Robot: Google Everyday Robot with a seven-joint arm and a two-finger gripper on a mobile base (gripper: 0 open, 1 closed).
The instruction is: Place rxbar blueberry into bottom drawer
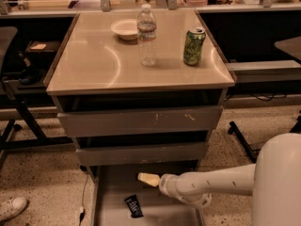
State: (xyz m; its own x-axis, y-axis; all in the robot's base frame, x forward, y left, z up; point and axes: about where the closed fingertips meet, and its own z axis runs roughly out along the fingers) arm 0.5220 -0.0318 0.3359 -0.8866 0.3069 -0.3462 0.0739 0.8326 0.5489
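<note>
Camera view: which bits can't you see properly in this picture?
- Bottom drawer: its front is cut off by the picture's lower edge; the arm hides its right side.
- Rxbar: wrapper print too small to read.
- Upper drawers: insides dark under the tabletop.
- Gripper, above the drawer's back, apart from the rxbar: seen from one side only.
- Shoe: cut off by the left edge.
</note>
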